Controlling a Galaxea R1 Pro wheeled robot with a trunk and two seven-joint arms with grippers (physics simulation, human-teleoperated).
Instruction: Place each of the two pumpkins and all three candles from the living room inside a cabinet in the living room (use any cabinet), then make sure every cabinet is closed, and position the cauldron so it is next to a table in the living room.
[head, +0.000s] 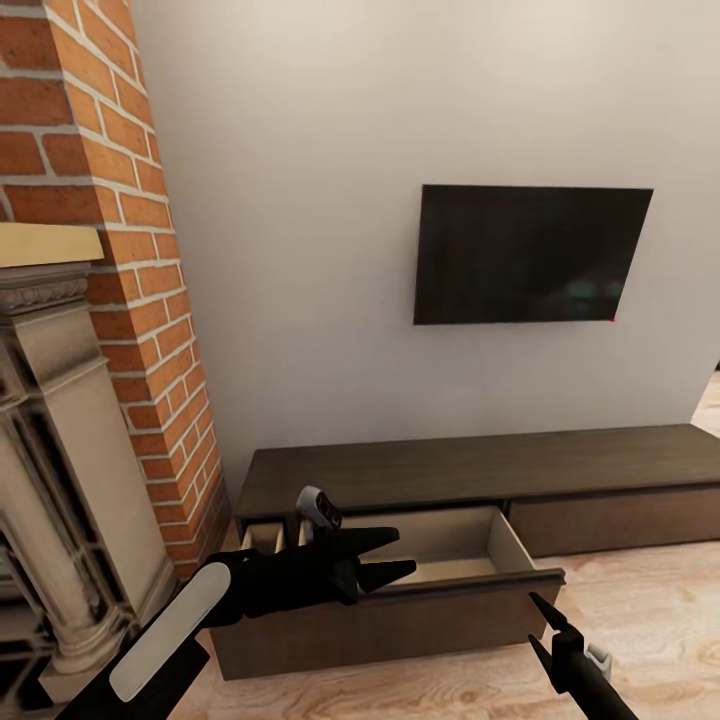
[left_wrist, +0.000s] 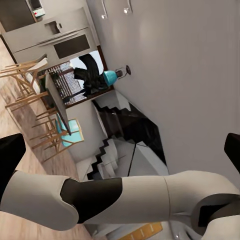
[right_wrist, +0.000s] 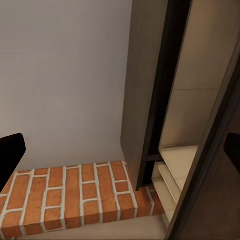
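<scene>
Cabinet (head: 470, 470): long low dark-brown TV unit sat against the pale wall, right under the TV. Big left drawer (head: 400, 600) was pulled way out, pale wood inside, and honestly looked bare as far as I could see into it. Right-hand drawer front was flush shut.
Wall (head: 300, 200): plain off-white, took up most of the head view.
Brick column (head: 120, 200): red brick, stood just left of the cabinet, with a carved stone fireplace surround (head: 50, 450) in front of it.
TV (head: 530, 255): black screen mounted on the wall above the cabinet, off.
Floor (head: 640, 620): light wood planks in front of the unit.
Left gripper (head: 395, 557): black fingers spread apart, nothing between them, hung over the open drawer's left part. A small grey-and-black knob-like bit (head: 318, 508) sat just behind it, couldn't tell what it was.
Right gripper (head: 542, 628): low by the drawer's right front corner, fingers apart too, nothing in them. Its wrist cam looked along the cabinet's end at the brick and the drawer's pale inside (right_wrist: 182, 165).
</scene>
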